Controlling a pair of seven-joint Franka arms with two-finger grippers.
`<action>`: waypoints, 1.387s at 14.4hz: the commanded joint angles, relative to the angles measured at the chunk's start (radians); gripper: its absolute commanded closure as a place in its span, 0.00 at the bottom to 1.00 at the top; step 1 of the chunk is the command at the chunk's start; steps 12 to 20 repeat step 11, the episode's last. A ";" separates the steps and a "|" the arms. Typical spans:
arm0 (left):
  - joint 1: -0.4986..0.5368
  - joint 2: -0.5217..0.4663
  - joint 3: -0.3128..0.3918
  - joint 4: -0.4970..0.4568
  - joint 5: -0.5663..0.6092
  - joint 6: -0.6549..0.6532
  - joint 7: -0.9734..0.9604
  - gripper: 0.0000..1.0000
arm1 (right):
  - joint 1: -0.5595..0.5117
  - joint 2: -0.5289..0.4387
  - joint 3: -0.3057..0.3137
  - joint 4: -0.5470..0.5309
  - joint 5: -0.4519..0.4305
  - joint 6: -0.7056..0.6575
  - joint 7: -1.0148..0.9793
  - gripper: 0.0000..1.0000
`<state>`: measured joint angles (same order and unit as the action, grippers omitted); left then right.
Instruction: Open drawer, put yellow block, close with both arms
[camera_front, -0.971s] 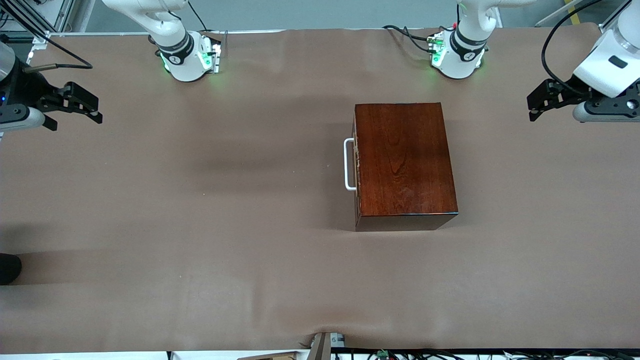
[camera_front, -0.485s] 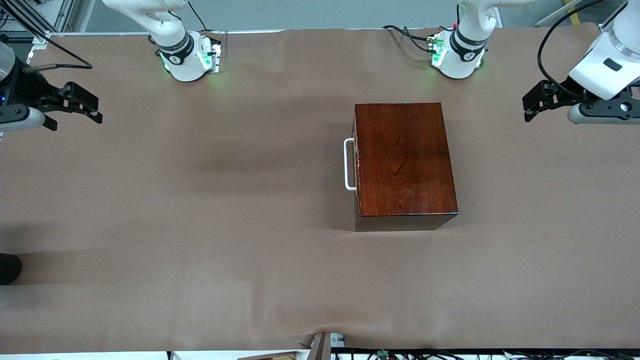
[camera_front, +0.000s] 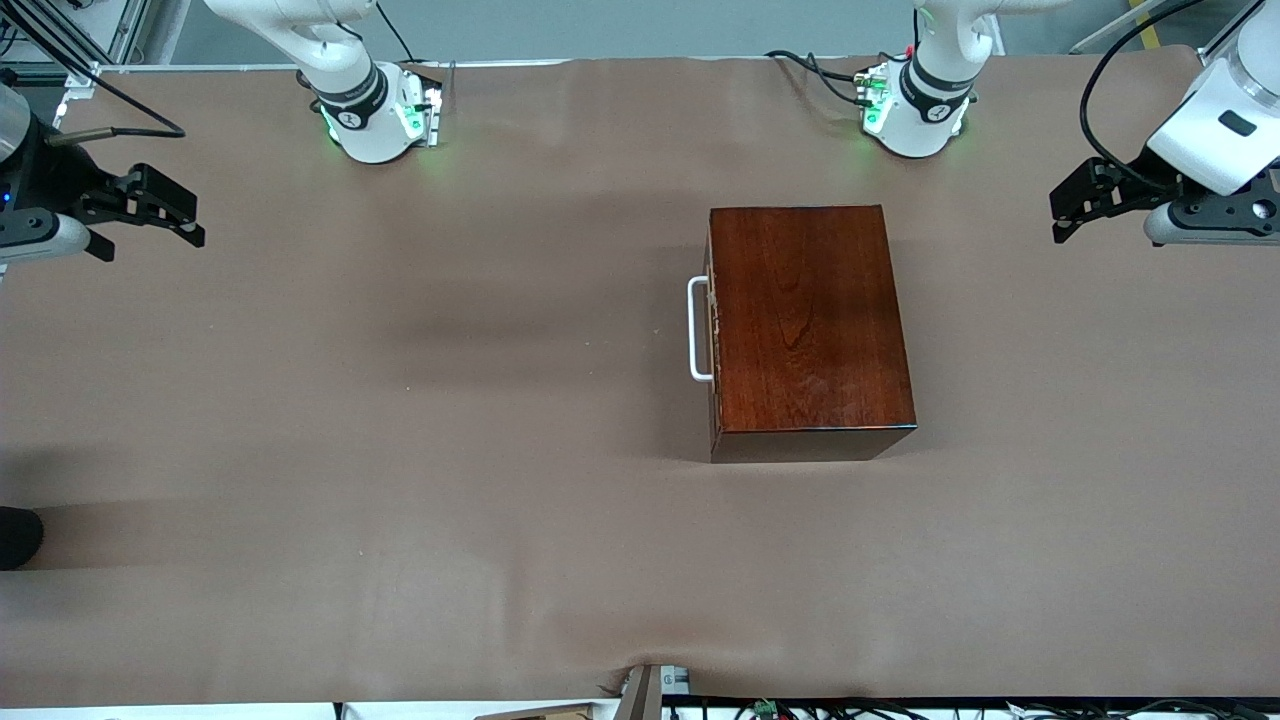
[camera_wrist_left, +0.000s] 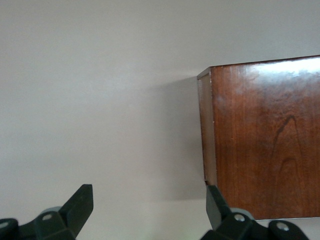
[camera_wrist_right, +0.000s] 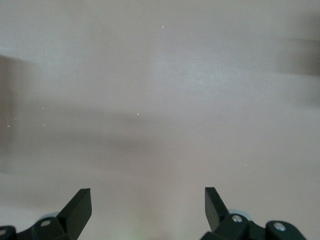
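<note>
While both grippers hang apart-fingered, left gripper (camera_front: 1068, 212), right gripper (camera_front: 180, 215), glossy dark-red drawer (camera_front: 808, 318), white handle (camera_front: 696, 329), shut.

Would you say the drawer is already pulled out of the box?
No, the drawer sits flush in the box, handle against its front.

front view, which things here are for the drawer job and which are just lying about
For the job:
- drawer, shut in its dark-red box, white handle facing the right arm's end
- left pincer, open, over the left arm's end of the table
- right pincer, open, over the right arm's end
- yellow block: not in any view

Lying about:
- brown table cover
- dark object at the cover's edge, unidentifiable
</note>
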<state>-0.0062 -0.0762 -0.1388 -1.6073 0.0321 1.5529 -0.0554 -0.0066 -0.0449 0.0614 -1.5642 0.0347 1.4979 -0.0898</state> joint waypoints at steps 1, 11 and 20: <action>0.018 0.004 -0.005 0.015 -0.034 -0.004 0.011 0.00 | -0.015 -0.018 0.011 -0.011 -0.012 -0.002 -0.004 0.00; 0.018 0.006 -0.002 0.015 -0.034 -0.025 -0.066 0.00 | -0.015 -0.020 0.011 -0.011 -0.012 -0.002 -0.004 0.00; 0.018 0.006 -0.002 0.015 -0.034 -0.025 -0.066 0.00 | -0.015 -0.020 0.011 -0.011 -0.012 -0.002 -0.004 0.00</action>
